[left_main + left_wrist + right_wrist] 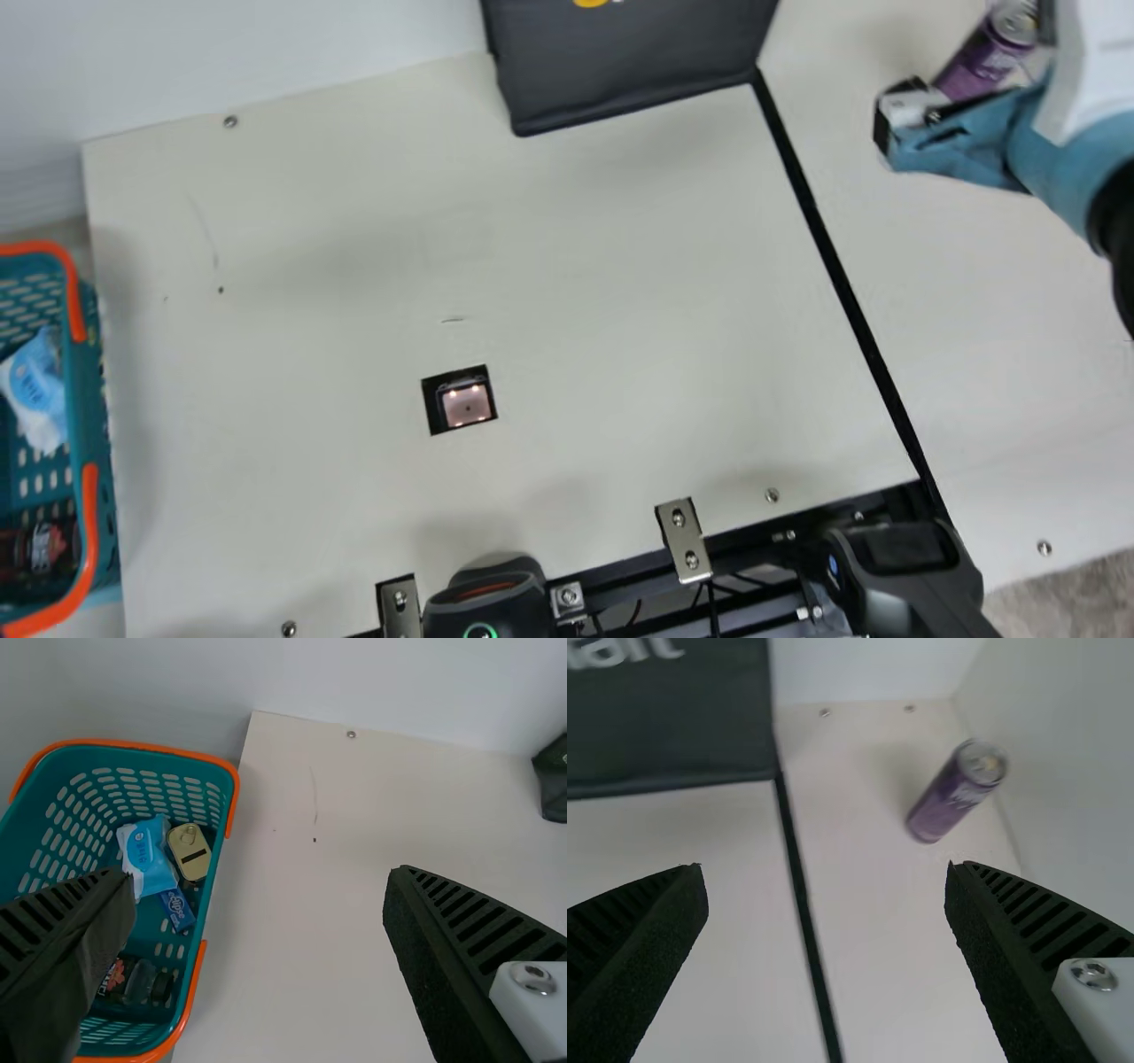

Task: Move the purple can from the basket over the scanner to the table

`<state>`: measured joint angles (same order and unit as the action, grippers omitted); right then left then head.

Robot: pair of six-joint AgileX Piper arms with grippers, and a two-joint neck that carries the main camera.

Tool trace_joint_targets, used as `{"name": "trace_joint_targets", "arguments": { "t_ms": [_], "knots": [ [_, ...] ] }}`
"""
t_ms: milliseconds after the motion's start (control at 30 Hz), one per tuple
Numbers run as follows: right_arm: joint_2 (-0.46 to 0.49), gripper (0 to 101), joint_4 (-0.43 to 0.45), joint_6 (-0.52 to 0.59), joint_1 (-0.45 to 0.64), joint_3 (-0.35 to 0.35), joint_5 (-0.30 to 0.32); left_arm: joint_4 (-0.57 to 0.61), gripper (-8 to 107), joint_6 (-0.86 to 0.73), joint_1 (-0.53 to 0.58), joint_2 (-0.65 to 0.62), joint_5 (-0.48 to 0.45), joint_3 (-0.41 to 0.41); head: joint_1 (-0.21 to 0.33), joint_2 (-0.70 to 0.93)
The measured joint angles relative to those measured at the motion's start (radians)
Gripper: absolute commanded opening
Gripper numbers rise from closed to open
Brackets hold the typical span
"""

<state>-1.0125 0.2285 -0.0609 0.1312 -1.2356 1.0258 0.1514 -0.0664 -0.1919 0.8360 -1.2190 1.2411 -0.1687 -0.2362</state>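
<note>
The counter (pixel 620 266) is looking smooth and matt, the purple can (pixel 946 804) is showing a shiny metal top, the basket (pixel 86 399) is appearing smooth plastic, the black bag (pixel 620 66) is resembling matt cloth, and a metal bracket (pixel 684 539) is gleaming.

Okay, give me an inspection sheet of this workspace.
Surface: cream table with a thin scratch, small dark marks and a black strip across it.
Job's things: purple can upright on the table, beyond the strip from the lit scanner; teal basket beside the table's left edge.
Clutter: blue-and-white packet, gold tin, blue box and bottle in the basket; dark fabric item on the table.
Hands: left hand open, right hand open.
Cables: thin black ones below the near edge.
Surroundings: pale wall behind, grey floor.
</note>
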Motion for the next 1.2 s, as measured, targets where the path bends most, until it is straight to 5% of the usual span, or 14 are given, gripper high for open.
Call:
{"name": "trace_joint_targets", "arguments": {
  "t_ms": [300,533,1200],
  "knots": [
    [0.155,95,-0.127,0.04,-0.087,0.01,0.102,-0.093,90,0.05,0.158,-0.062,0.005,-0.03,0.002,0.202],
    [0.268,95,-0.219,0.061,-0.143,0.017,0.192,-0.122,90,0.066,0.22,-0.08,0.003,-0.038,0.0,0.207],
    [0.273,95,-0.215,0.061,-0.144,0.017,0.195,-0.122,90,0.066,0.22,-0.08,0.003,-0.038,0.0,0.207]
  ]
}}
